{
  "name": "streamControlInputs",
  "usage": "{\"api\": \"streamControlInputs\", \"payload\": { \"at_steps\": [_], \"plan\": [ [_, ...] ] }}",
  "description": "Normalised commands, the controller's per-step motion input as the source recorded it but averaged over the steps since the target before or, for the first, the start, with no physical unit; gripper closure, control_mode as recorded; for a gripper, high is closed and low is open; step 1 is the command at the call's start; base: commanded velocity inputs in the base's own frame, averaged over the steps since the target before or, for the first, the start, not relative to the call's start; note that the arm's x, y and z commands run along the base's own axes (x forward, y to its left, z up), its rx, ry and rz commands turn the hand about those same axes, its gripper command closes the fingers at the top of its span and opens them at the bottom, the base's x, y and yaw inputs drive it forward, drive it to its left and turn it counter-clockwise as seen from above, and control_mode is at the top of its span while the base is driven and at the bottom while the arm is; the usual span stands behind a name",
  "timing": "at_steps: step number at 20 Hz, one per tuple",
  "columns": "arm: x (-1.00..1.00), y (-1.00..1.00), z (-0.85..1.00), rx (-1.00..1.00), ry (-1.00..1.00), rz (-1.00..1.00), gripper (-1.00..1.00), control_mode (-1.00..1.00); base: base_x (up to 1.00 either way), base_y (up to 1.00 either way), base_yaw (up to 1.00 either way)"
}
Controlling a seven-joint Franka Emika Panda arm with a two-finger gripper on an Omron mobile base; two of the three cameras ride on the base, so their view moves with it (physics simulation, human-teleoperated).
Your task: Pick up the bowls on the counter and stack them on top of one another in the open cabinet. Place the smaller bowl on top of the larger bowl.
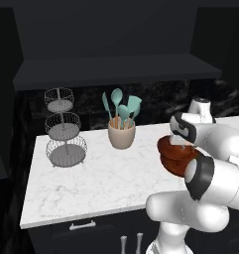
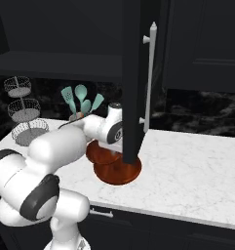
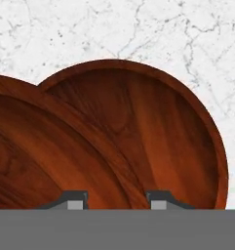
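One bowl sits on the counter (image 2: 197, 166), the other is held over it. The hand view shows the gripper (image 3: 116, 199) narrowly parted astride the near bowl (image 3: 46, 146) rim, overlapping the far bowl (image 3: 163, 132); base views hide this.

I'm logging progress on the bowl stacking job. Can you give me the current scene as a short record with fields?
bowls: two reddish-brown bowls one on the counter and one held over it, overlapping in the hand view
pincer: pincer low over a bowl rim, fingertips either side of it
cabinet: open cabinet shelf holds no bowl yet
nearby: utensil cup, wire basket stand
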Motion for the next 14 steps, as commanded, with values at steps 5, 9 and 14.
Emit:
{"api": "streamControlInputs", "payload": {
  "at_steps": [5, 9, 14],
  "plan": [
    [0.09, -0.14, -0.59, -0.09, 0.00, -0.02, -1.00, -1.00, 0.00, 0.00, 0.00],
    [0.21, 0.00, -0.22, -0.01, 0.00, 0.00, -1.00, -1.00, 0.00, 0.00, 0.00],
    [-0.09, -0.31, 0.28, 0.06, 0.00, 0.00, -1.00, -1.00, 0.00, 0.00, 0.00]
  ]
}}
